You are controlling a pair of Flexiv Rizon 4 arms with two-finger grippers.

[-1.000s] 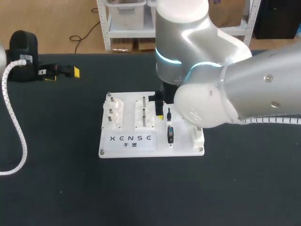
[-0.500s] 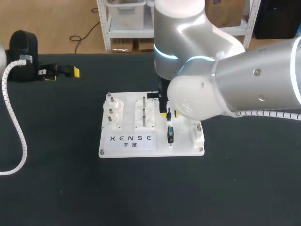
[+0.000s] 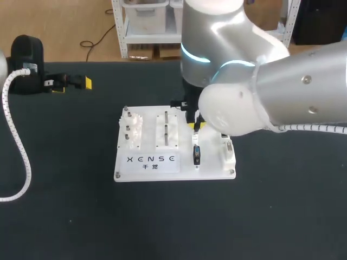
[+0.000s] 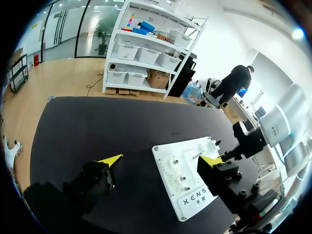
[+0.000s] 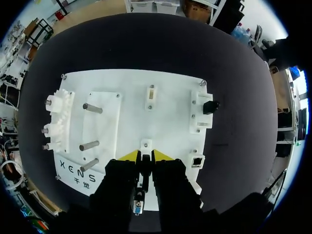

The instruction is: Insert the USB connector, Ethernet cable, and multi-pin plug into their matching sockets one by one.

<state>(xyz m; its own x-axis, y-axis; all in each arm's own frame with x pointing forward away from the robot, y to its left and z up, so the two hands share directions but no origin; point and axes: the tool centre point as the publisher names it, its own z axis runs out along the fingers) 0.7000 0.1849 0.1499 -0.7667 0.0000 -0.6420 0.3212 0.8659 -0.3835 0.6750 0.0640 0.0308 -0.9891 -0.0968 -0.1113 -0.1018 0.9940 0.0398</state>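
Observation:
A white board point(image 3: 173, 169) lies mid-table with fixtures on it. A black USB connector point(image 3: 196, 154) with a blue end lies in a white holder on the board's right half. My right gripper point(image 3: 196, 125) hangs over the connector's far end. In the right wrist view the right gripper point(image 5: 145, 157) has both fingers pressed on a separate black plug, the connector's blue end point(image 5: 139, 208) showing under the wrist. Beside it are a black socket point(image 5: 208, 106) and a square socket point(image 5: 197, 161). My left gripper point(image 3: 73, 86) rests open at the table's far left, nothing between its fingers point(image 4: 111, 159).
White gear pieces point(image 3: 132, 130) and metal pegs point(image 3: 166, 127) stand on the board's left half. A white socket block point(image 3: 228, 154) sits at its right edge. A white ribbed hose point(image 3: 16, 146) of the left arm curves over the table's left side.
The right gripper's fingers have drawn together onto the separate black plug, and the right arm has shifted slightly right. The left arm has not moved.

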